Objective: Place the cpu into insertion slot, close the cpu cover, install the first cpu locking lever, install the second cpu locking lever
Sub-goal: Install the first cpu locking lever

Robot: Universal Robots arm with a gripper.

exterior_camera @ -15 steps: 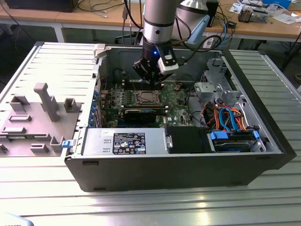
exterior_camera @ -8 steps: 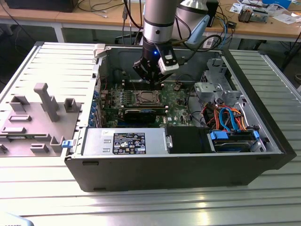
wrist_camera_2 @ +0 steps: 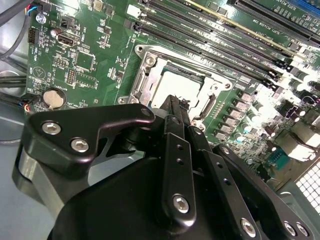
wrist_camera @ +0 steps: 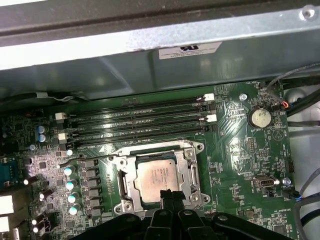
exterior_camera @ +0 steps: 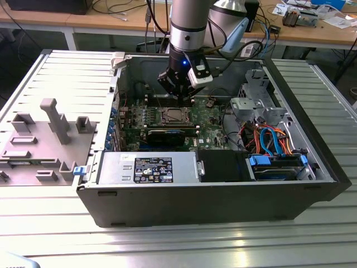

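Carrying the case [exterior_camera: 212, 195] on the surface [exterior_camera: 167, 240], motherboard [wrist_camera: 240, 150] inside. Seating the cpu [wrist_camera: 157, 175] in the slot [wrist_camera: 131, 175], beneath the cover [wrist_camera: 192, 170], memory slots [wrist_camera: 140, 122] just beside. Poising the gripper [wrist_camera: 172, 196] over the slot's edge, just beside the cpu, opposite the memory slots.

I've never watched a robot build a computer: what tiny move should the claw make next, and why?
Probably ease straight down a little. The chip already lies in place with the metal frame folded down around it, and the shut claw sits at that frame's edge, so pressing seems likely.
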